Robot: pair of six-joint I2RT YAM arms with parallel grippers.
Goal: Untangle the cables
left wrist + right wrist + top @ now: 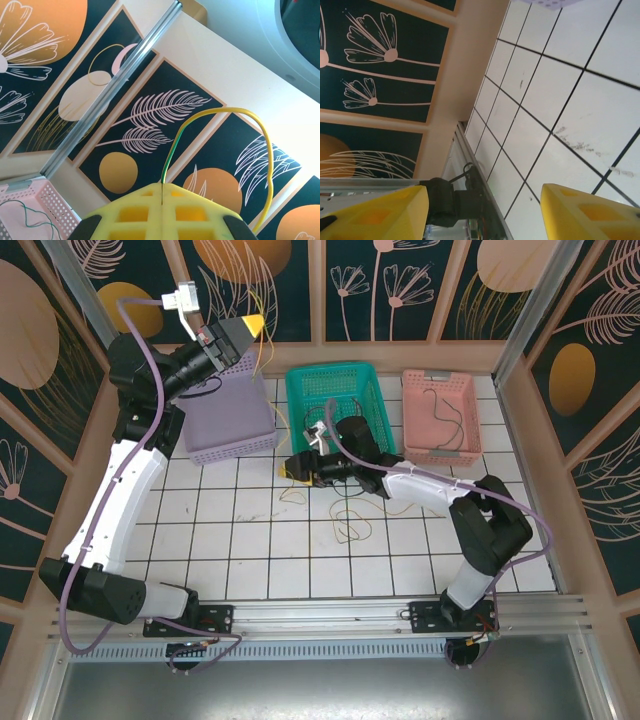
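- The left end effector [254, 328] hung raised over the far edge of a lilac basket [228, 415]. Its fingers were pressed together and clamped on a yellow-green cable [226, 112].
- In the left wrist view, that cable rose from between the fingertips, arched over and dropped away on the right.
- The right end effector [289, 469] sat low over the tiled surface [230, 530], just in front of a green basket [336, 375]. In its wrist view the fingers [590, 210] stood apart with nothing held between them.
- Loose cables [350, 527] lay in thin loops on the surface, on the near side of the right end effector and not touching it.
- A pink basket [470, 420] at the right held a dark cable [441, 412], well apart from both end effectors.
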